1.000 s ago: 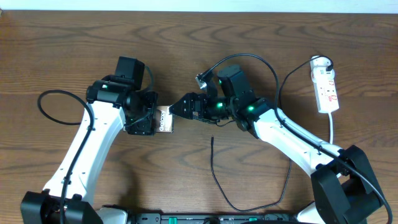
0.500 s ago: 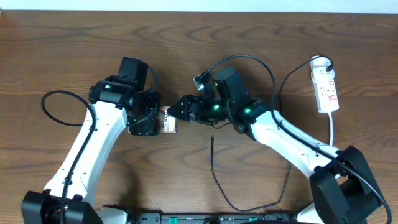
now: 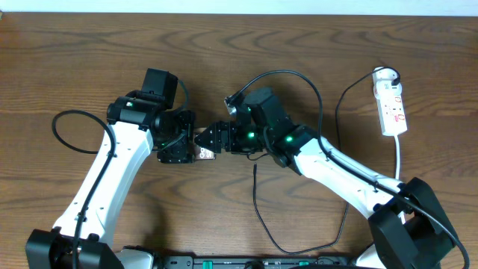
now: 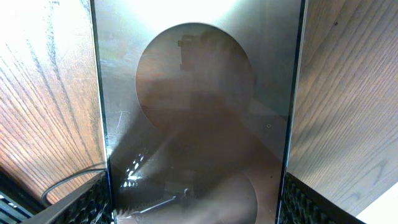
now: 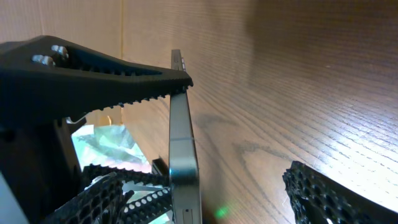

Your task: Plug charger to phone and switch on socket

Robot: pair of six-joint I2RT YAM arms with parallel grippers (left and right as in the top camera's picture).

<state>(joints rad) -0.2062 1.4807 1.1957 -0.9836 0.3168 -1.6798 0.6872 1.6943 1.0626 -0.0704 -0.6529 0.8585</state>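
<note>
The phone is held flat by my left gripper, and its lettered end shows in the overhead view. In the left wrist view its glossy dark face fills the frame between my left gripper's pads. My right gripper is open at the phone's free end. In the right wrist view the phone's thin edge stands between my right gripper's fingers, near the left one. The charger tip lies on the table. The socket lies at the far right.
The charger's thin cable loops toward the table's front edge, then runs up to the top of the socket. The socket's white cord runs down beside the right arm. A thick black arm cable loops at the left.
The phone is still held flat with its lettering showing. Both grippers shifted, the left slightly right and the right arm leftward onto the phone's end.
</note>
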